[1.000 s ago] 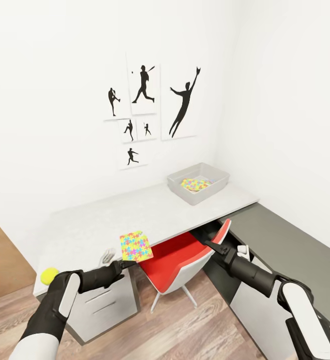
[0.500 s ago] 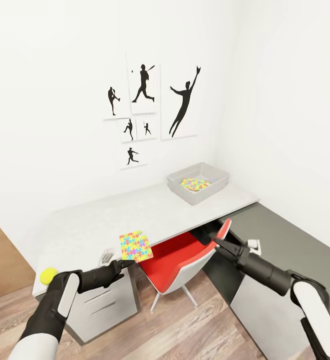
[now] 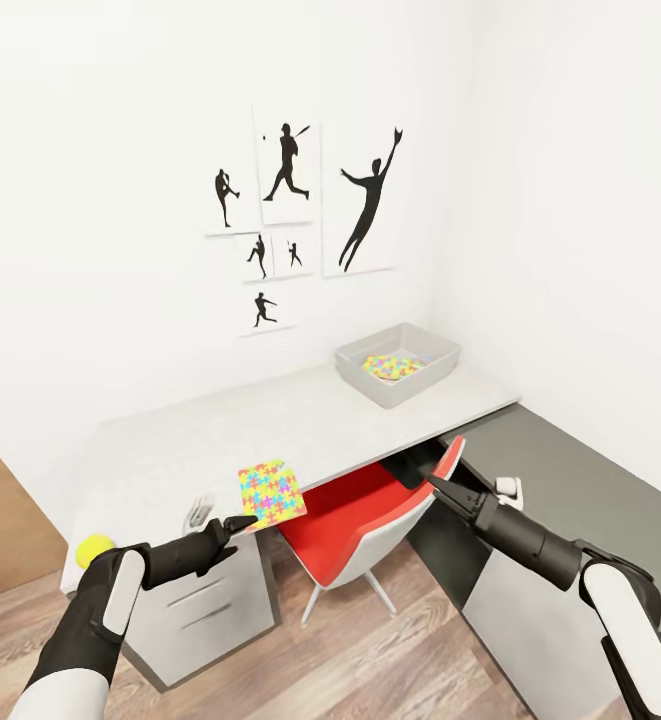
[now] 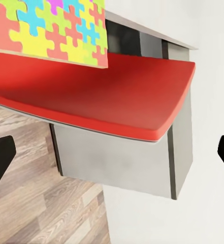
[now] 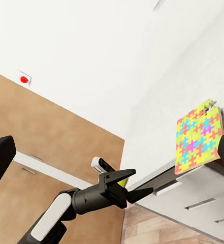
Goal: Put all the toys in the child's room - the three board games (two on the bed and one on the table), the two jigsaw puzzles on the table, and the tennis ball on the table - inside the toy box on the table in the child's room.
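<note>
The jigsaw puzzle (image 3: 271,492) overhangs the surface (image 3: 300,425) edge just beyond the left pincer (image 3: 242,522), whose fingers are parted; right pincer (image 3: 441,489) likewise parted.

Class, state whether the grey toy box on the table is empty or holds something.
Not empty: a jigsaw puzzle lies inside the toy box.

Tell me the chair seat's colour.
Red chair seat, with a grey underside; clearest in the left wrist view.

A child's bedroom at home: black baseball-player silhouette posters (image 3: 300,215) hang on the plain white wall at upper centre, above a pale grey desk (image 3: 270,425), a red-seated chair (image 3: 355,520) and brown wood-plank flooring (image 3: 370,650) below.
</note>
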Controlling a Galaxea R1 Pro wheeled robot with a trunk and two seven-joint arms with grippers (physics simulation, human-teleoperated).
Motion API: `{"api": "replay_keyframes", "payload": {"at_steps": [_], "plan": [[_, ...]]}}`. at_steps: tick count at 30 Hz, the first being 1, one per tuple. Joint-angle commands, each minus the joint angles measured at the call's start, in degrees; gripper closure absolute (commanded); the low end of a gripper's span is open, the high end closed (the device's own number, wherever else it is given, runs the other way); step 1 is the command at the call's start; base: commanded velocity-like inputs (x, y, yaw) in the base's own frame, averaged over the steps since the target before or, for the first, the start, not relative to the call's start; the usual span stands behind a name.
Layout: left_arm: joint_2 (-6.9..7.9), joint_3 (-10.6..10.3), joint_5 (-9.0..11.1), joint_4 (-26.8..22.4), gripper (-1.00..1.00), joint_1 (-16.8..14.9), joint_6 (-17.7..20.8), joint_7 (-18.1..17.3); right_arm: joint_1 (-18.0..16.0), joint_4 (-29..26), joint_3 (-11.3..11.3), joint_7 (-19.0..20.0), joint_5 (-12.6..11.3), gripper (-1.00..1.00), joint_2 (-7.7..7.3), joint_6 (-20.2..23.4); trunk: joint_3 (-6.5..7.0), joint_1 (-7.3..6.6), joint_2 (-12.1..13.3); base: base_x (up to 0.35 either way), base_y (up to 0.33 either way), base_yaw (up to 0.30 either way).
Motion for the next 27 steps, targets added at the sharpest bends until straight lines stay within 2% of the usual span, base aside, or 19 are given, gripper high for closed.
{"api": "replay_keyframes", "payload": {"at_steps": [1,23,27], "plan": [[-0.08,0.2,-0.3,0.0,-1.0,-0.1,0.3,-0.4,-0.1,0.1,-0.1,0.2,0.0,-1.0,0.05,0.3,-0.27,0.24,-0.5,0.0,0.0,0.0],[0.08,0.3,-0.3,0.0,-1.0,-0.1,0.3,-0.3,-0.1,0.3,-0.1,0.1,0.1,-1.0,0.21,-1.3,-4.22,5.07,-9.3,0.0,0.0,0.0],[0.33,0.4,-0.3,0.0,-1.0,-0.1,0.3,-0.4,-0.1,0.4,-0.1,0.1,0.2,-1.0,0.22,-1.3,-4.22,5.07,-9.3,0.0,0.0,0.0]]}}
